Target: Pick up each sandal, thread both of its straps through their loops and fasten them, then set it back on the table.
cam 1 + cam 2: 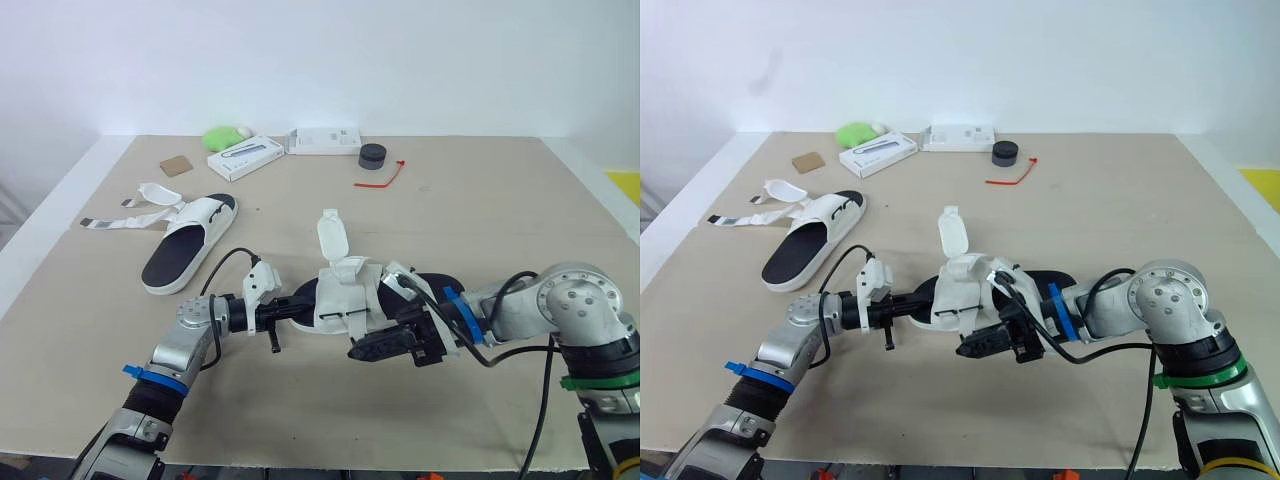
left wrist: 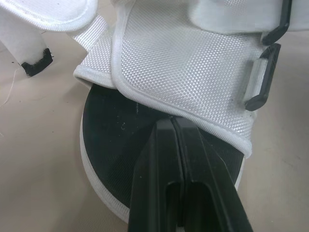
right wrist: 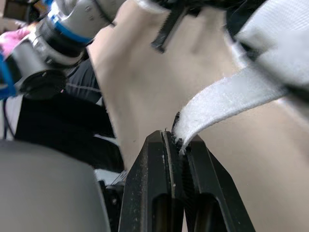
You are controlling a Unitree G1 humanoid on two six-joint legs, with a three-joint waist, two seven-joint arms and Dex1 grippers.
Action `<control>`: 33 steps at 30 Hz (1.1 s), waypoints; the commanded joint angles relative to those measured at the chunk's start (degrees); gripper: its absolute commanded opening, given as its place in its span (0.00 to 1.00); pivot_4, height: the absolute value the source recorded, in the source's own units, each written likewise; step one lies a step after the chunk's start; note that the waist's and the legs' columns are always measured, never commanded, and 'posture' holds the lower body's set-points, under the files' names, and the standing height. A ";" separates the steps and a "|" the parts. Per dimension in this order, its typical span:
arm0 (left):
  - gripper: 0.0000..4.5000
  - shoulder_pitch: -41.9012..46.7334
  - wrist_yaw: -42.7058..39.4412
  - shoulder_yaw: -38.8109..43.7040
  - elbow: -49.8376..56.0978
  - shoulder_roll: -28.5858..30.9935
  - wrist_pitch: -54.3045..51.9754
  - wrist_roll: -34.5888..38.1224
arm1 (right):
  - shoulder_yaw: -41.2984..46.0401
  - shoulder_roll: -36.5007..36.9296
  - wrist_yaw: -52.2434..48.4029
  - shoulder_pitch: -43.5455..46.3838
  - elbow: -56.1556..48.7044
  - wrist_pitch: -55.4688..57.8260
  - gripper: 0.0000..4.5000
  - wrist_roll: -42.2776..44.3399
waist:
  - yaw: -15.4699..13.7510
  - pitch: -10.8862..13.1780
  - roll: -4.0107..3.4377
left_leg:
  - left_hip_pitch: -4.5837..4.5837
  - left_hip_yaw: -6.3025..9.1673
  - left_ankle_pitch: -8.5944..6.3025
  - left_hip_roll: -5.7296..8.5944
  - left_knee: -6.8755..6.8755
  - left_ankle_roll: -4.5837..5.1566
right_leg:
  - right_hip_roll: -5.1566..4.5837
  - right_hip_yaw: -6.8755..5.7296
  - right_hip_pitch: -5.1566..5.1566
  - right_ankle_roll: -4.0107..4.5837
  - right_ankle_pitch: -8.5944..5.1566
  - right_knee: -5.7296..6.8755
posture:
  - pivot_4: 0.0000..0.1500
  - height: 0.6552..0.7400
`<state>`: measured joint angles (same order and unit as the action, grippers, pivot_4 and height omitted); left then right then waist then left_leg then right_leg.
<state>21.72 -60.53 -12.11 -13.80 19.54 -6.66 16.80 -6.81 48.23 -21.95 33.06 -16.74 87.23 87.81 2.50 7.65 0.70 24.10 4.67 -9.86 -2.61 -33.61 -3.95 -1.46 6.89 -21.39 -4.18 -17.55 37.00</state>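
Nearest the head camera, the near sandal (image 1: 345,292) sits between the two arms at the front of the table (image 1: 500,215). Its long axis runs side to side, toe end toward the robot's left and black heel end toward the right arm. Whether its sole rests on the table or hangs just off it, I cannot tell.

The left gripper (image 2: 172,124) is closed, with nothing between its fingers, its tips on the black footbed at the toe end, right by the rim of the white mesh upper. The right gripper (image 3: 177,141) is closed too, clamped on the tip of a white webbing strap (image 3: 227,99) that runs from the sandal's near side toward the robot. A second strap (image 1: 329,236) stands upright off the far side of the upper, loose.

Two black plastic loops (image 2: 260,79) sit on the upper's side. From the head views they seem to lie along the near edge, just beside the right gripper. The held tip would then have only a short way to go, and the right arm looks the one to feed it while the left steadies the shoe. I cannot tell if this strap already passes through its loop.

The other sandal (image 1: 188,243) lies well apart at the far left, its straps splayed open and not yet fastened.
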 commanded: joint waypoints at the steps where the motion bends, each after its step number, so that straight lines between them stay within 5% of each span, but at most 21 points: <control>1: 0.00 -4.24 1.15 -4.04 -7.28 1.55 -5.20 -5.26 | 3.69 3.64 -9.09 -2.25 -9.56 0.00 0.00 6.74 | -0.03 0.00 0.00 | 0.02 0.00 -0.01 0.00 0.00 -0.01 | 0.00 0.00 -0.01 -0.01 -0.02 0.00 | 1.00 1.00; 7: 0.00 -4.73 -0.52 -7.24 -7.07 4.01 -1.10 -9.31 | 4.56 5.48 -9.84 -0.86 -5.54 -7.45 0.00 17.14 | 0.14 0.07 0.14 | -0.04 0.00 -0.04 -0.01 -0.01 -0.05 | -0.01 -0.02 0.00 0.00 -0.04 0.00 | 1.00 1.00; 14: 0.00 -3.62 -1.64 -10.60 -7.92 6.27 4.79 -13.45 | -0.29 0.02 7.79 9.41 10.08 -17.60 0.00 24.71 | 0.23 0.07 0.09 | -0.09 -0.02 -0.10 -0.05 0.11 -0.06 | 0.05 -0.01 -0.01 0.11 -0.10 -0.01 | 1.00 1.00; 21: 0.00 -3.28 -2.70 -10.85 -7.96 6.64 6.31 -13.60 | -2.45 -8.60 28.81 13.73 23.57 -21.69 0.00 23.94 | 0.19 0.15 0.19 | 0.05 0.03 -0.10 -0.04 0.11 -0.02 | 0.09 0.03 0.05 0.07 -0.12 0.00 | 1.00 1.00; 33: 0.00 -4.12 -3.67 -10.53 -6.56 7.52 7.77 -12.90 | 4.23 -14.80 40.29 11.39 32.74 -22.94 0.00 21.66 | 0.22 0.13 0.08 | 0.06 0.05 -0.10 -0.06 0.11 0.08 | 0.17 0.04 0.19 0.09 -0.10 0.06 | 1.00 1.00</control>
<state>23.19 -61.91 -16.25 -13.04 24.08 4.24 11.17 -5.82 33.20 17.41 44.48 16.04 65.02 108.36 2.73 7.78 0.79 24.16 4.72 -9.97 -2.68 -33.49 -3.85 -1.28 6.93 -21.19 -4.09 -17.65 37.06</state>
